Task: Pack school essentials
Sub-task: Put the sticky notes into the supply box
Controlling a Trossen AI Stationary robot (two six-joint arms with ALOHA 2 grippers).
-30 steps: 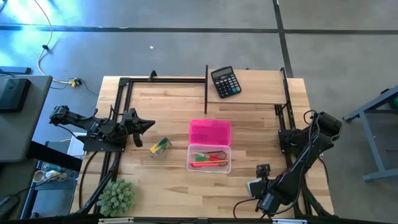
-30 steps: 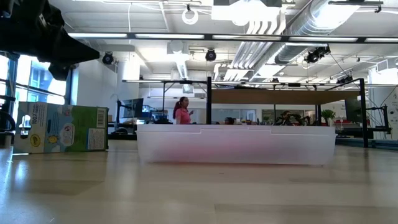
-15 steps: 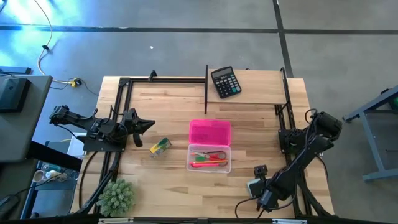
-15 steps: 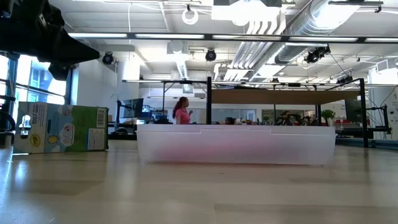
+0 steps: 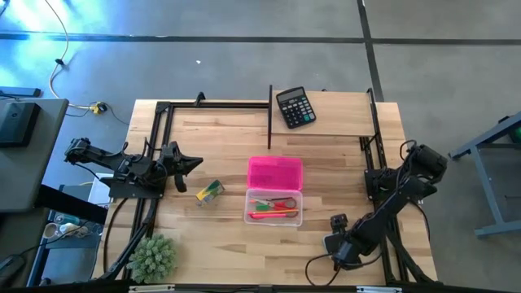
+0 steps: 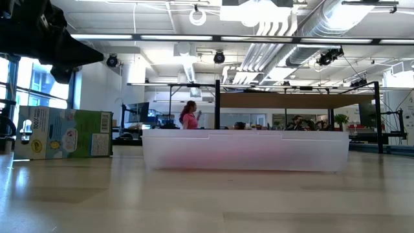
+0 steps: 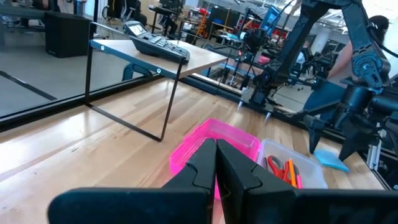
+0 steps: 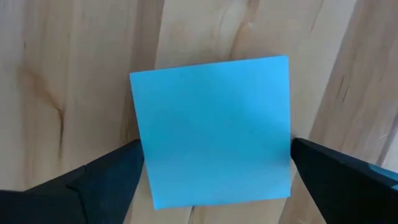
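Observation:
The light-blue square notepad (image 8: 211,124) lies flat on the wood near the table's near right corner (image 5: 329,243). My right gripper (image 8: 214,155) is open above it and points down, with one finger beside each of two opposite edges. A clear box (image 5: 274,207) at mid-table holds the red-handled scissors, the pencils and the marker. Its pink lid (image 5: 275,172) lies just beyond it. The yellow-green crayon box (image 5: 209,191) lies to the left of the clear box. My left gripper (image 5: 192,163) is shut and waits at the table's left side. My right gripper comes at the notepad from above, pointing down. One finger (image 8: 106,177) stands at one edge (image 8: 138,149) and the other finger (image 8: 339,174) at the opposite edge. Whether they touch the edges I cannot tell. The notepad lies flat on the table.
A black calculator (image 5: 295,107) sits at the far edge beside a black frame (image 5: 269,114). The spiky green plant ball (image 5: 152,256) is at the near left corner. Bare wood lies between the clear box and the notepad. A person (image 6: 189,115) stands in the room beyond.
My right gripper has shifted a little toward the table's left and now stands over the notepad. Nothing on the table has moved.

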